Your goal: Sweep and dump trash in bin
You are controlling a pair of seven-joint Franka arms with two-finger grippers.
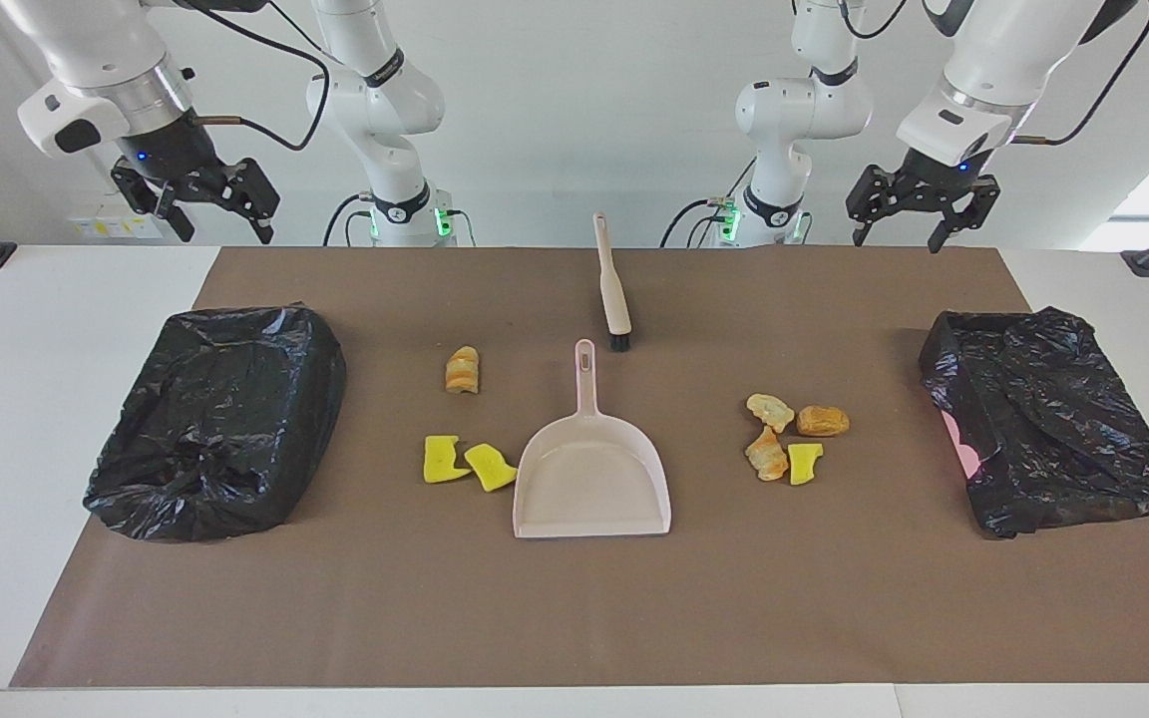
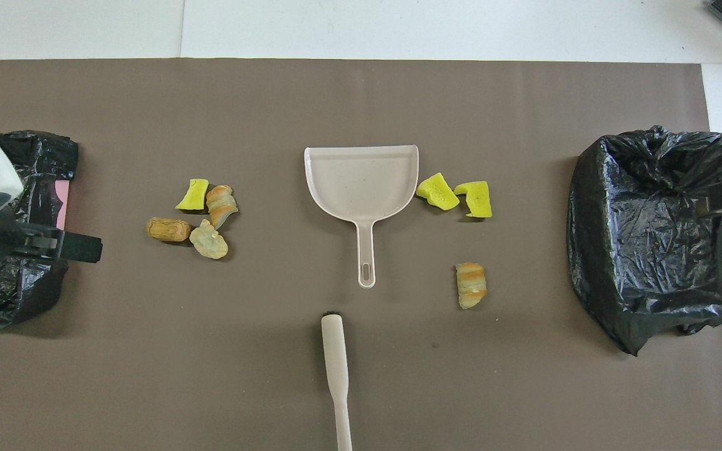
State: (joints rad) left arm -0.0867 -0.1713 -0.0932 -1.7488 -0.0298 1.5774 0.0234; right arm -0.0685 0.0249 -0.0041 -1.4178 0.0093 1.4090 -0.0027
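Two black-bagged bins flank the brown mat (image 1: 574, 618): one bin (image 1: 220, 419) at the right arm's end, the other bin (image 1: 1048, 419) at the left arm's end, w/ a pink patch showing at its rim. Mid-mat sits the beige dustpan (image 1: 592, 479), mouth facing away from the robots, handle pointing toward them. In line w/ that handle & nearer the robots lies the hand brush (image 1: 614, 289), long axis running robot-to-front, bristle end just short of the dustpan's handle tip, not touching. Both tools lie roughly halfway btwn the arms, so neither arm is clearly nearer. Trash is in two lots on the mat: four scraps (image 1: 792, 439) bunched btwn dustpan & the left-end bin (three tan lumps + one yellow sponge bit); on the dustpan's right-arm side, two yellow sponge pieces (image 1: 467, 462) just beside the pan's edge, plus a lone bread-like lump (image 1: 463, 370) nearer the robots. Left gripper (image 1: 916, 214) hangs high over the robots' edge of the mat near its bin, jaws wide, empty. Right gripper (image 1: 197, 204) likewise up by its own corner, jaws wide, empty. Nothing swept yet; the next move likely means coming inward & down to brush or pan handle.
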